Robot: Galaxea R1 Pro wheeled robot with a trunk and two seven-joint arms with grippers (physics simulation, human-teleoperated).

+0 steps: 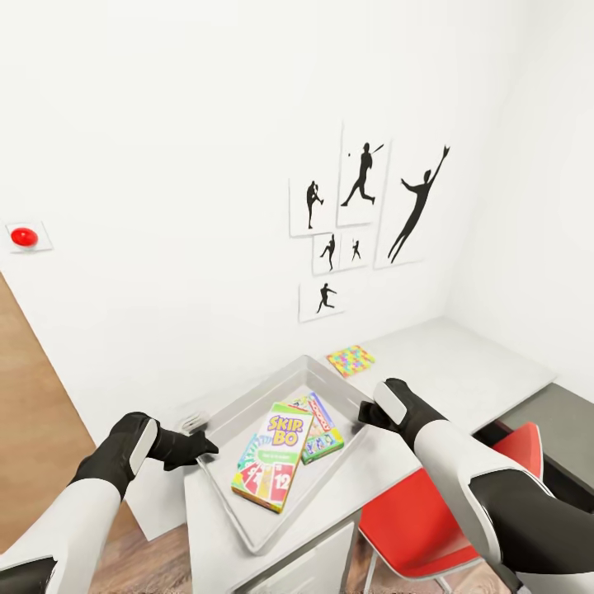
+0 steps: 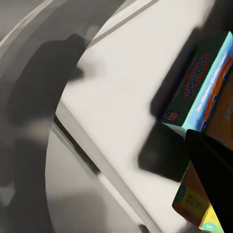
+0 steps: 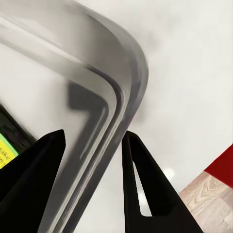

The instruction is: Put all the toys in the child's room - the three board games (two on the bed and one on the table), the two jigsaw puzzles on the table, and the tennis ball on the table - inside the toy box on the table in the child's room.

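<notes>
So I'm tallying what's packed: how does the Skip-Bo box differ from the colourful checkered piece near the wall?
The Skip-Bo box lies inside the toy box, partly over another game box; the checkered piece lies outside it, alone on the bare table. The Skip-Bo box looks larger and thicker; the checkered piece looks smaller and flat. The first carries printed lettering, the second a grid of coloured squares. Both lie flat.

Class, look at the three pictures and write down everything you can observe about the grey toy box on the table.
The toy box is a shallow, open, pale grey tray with rounded corners and a raised rim, plastic-looking. It lies flat on the white table, turned at an angle to its edges. Inside lie a Skip-Bo box and a second game box partly under it. The left gripper is at its left rim; the right gripper straddles the rim at a corner, fingers open on either side.
</notes>
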